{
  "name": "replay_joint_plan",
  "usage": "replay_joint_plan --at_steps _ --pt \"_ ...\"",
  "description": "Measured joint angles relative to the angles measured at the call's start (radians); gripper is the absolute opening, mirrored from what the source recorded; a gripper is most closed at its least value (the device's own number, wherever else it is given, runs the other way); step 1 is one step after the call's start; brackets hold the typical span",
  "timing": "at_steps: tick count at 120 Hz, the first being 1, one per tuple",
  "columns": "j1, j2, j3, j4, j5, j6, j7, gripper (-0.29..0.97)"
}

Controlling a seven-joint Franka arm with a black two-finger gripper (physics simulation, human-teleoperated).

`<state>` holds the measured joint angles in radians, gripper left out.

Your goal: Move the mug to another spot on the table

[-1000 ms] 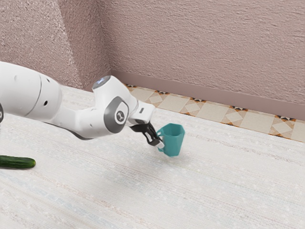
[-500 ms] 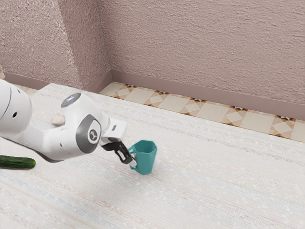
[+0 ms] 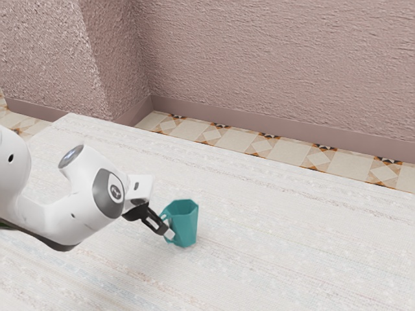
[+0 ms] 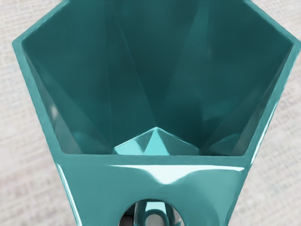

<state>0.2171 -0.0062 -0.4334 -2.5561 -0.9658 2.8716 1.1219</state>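
Observation:
A teal faceted mug (image 3: 183, 221) stands upright low over the pale table (image 3: 292, 240), toward the exterior view's lower left of middle. My black gripper (image 3: 163, 229) is shut on its handle from the exterior view's left. In the wrist view I look straight down into the empty mug (image 4: 155, 84), with its handle (image 4: 149, 214) directly under my hand.
The white arm (image 3: 58, 207) reaches in from the exterior view's left. A tiled floor strip (image 3: 285, 150) and a pink wall (image 3: 272, 58) lie beyond the table's far edge. Bare tabletop stretches to the exterior view's right of the mug.
My arm has pulled the held mug steadily toward the exterior view's lower left. The cucumber at the left edge is now hidden behind the arm.

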Motion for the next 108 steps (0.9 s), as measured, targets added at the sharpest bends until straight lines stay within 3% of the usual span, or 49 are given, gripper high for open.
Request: replay_joint_plan --at_steps 35,53,66,84,108 --pt "-0.041 0.006 -0.006 0.007 -0.071 0.054 0.073 -0.05" --pt "-0.064 0.013 -0.003 0.008 -0.079 0.051 0.105 0.28" --pt "-0.078 0.014 -0.002 0.004 -0.097 0.047 0.125 0.44" --pt "-0.090 0.013 -0.003 0.001 -0.114 0.042 0.146 0.56" --pt "-0.101 0.004 -0.003 -0.021 -0.137 0.039 0.168 0.63"
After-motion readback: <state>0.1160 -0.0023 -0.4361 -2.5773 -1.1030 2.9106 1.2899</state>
